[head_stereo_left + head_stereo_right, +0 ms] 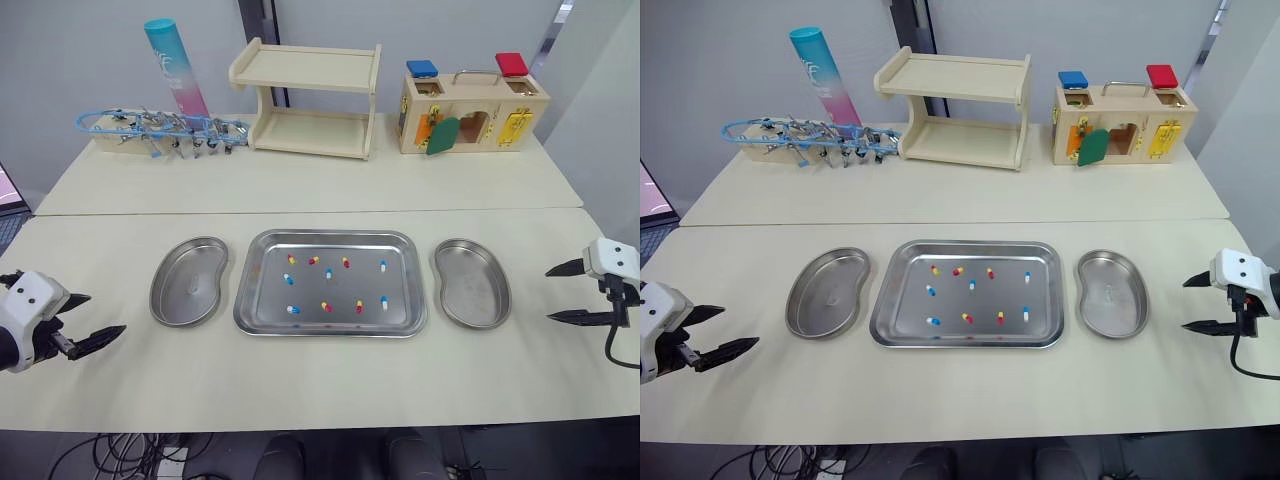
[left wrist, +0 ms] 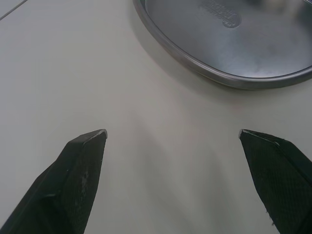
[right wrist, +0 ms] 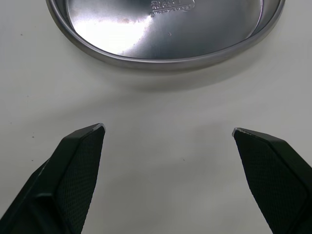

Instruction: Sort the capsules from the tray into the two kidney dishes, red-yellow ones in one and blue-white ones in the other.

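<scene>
A steel tray (image 1: 330,333) lies in the middle of the table, with several red-yellow capsules (image 1: 326,306) and blue-white capsules (image 1: 288,279) scattered in it. An empty kidney dish (image 1: 190,282) sits to its left and another empty kidney dish (image 1: 472,283) to its right. My left gripper (image 1: 107,313) hovers open over bare table, left of the left dish (image 2: 243,39), holding nothing. My right gripper (image 1: 548,294) is open too, just right of the right dish (image 3: 165,29). In each wrist view, the fingers point at the near rim of that side's dish.
Along the back of the table stand a wooden shelf (image 1: 310,100), a wooden latch box (image 1: 472,110), a blue-pink tube (image 1: 175,65) and a blue wire toy (image 1: 160,128). A seam (image 1: 300,211) runs across the table behind the tray.
</scene>
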`<action>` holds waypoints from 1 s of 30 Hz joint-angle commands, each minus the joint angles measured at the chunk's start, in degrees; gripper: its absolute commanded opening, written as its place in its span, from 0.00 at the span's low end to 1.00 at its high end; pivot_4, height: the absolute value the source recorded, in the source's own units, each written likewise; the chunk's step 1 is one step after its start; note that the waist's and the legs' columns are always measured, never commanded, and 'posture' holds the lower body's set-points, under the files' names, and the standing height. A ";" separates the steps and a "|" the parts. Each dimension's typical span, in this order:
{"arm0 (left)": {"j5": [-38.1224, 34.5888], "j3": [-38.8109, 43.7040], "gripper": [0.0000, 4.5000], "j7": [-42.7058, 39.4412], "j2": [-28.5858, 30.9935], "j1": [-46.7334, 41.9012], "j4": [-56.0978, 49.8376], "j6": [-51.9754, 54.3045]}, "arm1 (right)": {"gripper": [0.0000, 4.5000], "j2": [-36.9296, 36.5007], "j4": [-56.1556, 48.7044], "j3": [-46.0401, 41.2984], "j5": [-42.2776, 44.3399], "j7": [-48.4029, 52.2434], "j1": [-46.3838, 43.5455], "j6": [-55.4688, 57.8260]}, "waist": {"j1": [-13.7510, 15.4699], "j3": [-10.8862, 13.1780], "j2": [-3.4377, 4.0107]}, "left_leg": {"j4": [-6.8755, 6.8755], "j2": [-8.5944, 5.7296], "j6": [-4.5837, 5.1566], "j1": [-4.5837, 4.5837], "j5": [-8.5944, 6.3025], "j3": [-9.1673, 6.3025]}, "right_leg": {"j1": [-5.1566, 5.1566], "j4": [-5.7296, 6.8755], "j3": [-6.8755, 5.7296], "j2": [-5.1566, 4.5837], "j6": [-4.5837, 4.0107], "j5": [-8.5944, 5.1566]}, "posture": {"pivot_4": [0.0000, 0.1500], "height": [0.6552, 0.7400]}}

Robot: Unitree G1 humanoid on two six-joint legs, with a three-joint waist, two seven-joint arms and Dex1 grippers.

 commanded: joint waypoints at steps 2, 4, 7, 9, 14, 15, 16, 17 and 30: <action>0.37 -0.48 1.00 -1.36 1.93 -1.53 2.62 -1.57 | 0.99 -2.15 -1.48 -1.98 0.80 -0.53 0.48 0.24 | 0.01 0.00 0.00 | 0.00 0.00 0.00 0.00 0.00 0.00 | 0.00 0.00 0.00 0.00 0.00 0.00 | 1.00 1.00; 1.01 -0.82 1.00 -1.09 1.99 -2.75 5.17 -3.02 | 0.99 -2.08 -1.26 -2.16 0.67 -1.29 0.56 0.06 | 0.01 0.00 0.00 | 0.00 0.00 0.00 0.00 0.00 0.00 | 0.00 0.01 0.00 0.00 0.00 0.00 | 1.00 1.00; 0.28 -0.64 1.00 -2.29 1.87 -3.76 7.07 -3.90 | 0.99 -2.01 -1.11 -2.16 0.60 -1.93 0.49 -0.09 | 0.00 0.00 0.00 | 0.01 0.00 0.00 0.00 0.00 0.00 | 0.00 0.01 -0.01 0.00 0.00 0.00 | 1.00 1.00; -0.22 -0.02 1.00 -2.73 1.78 -3.74 7.60 -4.79 | 0.99 -1.95 -1.09 -2.35 0.67 -2.32 0.51 -0.18 | -0.01 0.00 0.00 | 0.01 0.00 0.00 0.00 0.00 0.00 | 0.00 0.01 0.00 0.00 0.00 0.00 | 1.00 1.00; 0.08 0.82 1.00 -2.66 1.69 -2.53 9.68 -9.11 | 0.99 -1.73 -0.59 -2.51 0.89 -2.89 0.03 1.42 | -0.03 0.00 0.00 | 0.01 0.00 0.00 0.00 0.00 0.00 | 0.00 0.01 -0.01 0.00 0.00 0.00 | 1.00 1.00; -0.07 0.90 1.00 -2.82 1.79 -2.36 10.27 -9.46 | 0.99 -1.81 -0.46 -2.41 0.78 -2.86 -0.14 1.74 | -0.03 0.00 0.00 | 0.01 0.00 0.00 0.00 0.00 0.00 | 0.00 0.01 0.00 0.00 0.00 0.00 | 1.00 1.00; -1.13 1.34 1.00 -3.69 1.92 -2.54 10.77 -8.58 | 0.99 -1.94 -0.35 -2.31 0.70 -2.73 -0.34 2.08 | -0.03 0.00 0.00 | 0.01 0.00 0.00 0.00 0.00 0.01 | 0.00 0.01 0.00 0.00 0.00 0.00 | 1.00 1.00; -2.31 1.81 1.00 -4.82 2.02 -2.67 10.99 -7.73 | 0.99 -2.04 -0.25 -2.25 0.63 -2.66 -0.51 2.39 | -0.03 0.00 0.00 | 0.01 0.00 0.00 0.00 0.00 0.00 | 0.00 0.01 -0.01 0.00 0.00 0.00 | 1.00 1.00; -5.80 3.95 1.00 -6.23 0.61 1.41 7.93 -5.17 | 0.99 -2.25 -0.20 -2.51 0.66 -3.49 -0.46 3.19 | -0.10 0.00 0.00 | 0.03 0.00 0.00 0.00 0.00 -0.01 | -0.01 0.03 -0.01 0.00 0.00 0.00 | 1.00 1.00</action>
